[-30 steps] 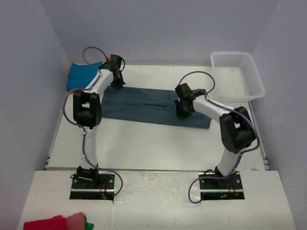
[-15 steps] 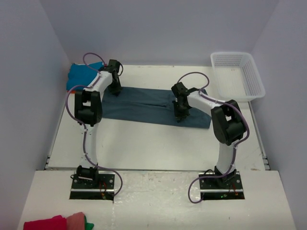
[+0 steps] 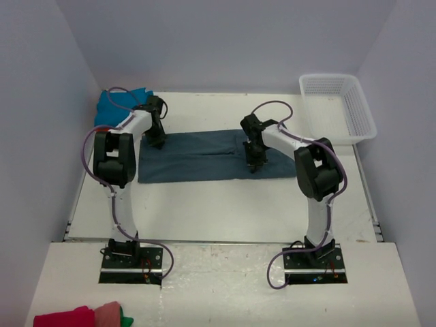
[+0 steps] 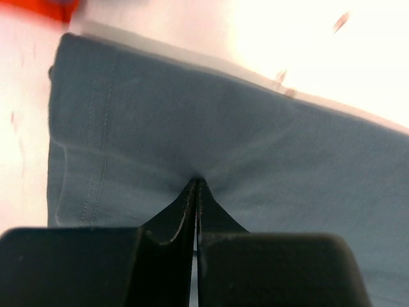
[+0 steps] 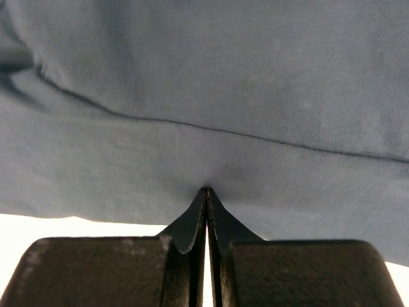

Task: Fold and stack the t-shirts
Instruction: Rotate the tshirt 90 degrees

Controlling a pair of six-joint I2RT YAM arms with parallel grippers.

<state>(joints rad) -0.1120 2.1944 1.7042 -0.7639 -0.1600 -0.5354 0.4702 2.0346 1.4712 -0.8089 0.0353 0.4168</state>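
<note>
The slate-blue t-shirt (image 3: 197, 157) lies flat on the table as a long folded strip. My left gripper (image 3: 158, 141) is at its back left part and is shut, with cloth puckering at the closed tips (image 4: 196, 180). My right gripper (image 3: 253, 163) is right of the strip's middle and is shut on the cloth near its front edge (image 5: 206, 190). The turquoise t-shirt (image 3: 112, 105) lies bunched at the back left corner. An orange-red patch (image 4: 38, 7) shows at the left wrist view's top corner; I cannot tell what it is.
A white mesh basket (image 3: 337, 105) stands at the back right corner. Red and pink cloths (image 3: 75, 317) lie off the table at the near left. White walls close in the table (image 3: 218, 204) on three sides.
The left gripper has moved a little left and toward the front with the slate-blue shirt. The strip has slid left and now lies straighter across the table, its left end closer to the table's left edge.
</note>
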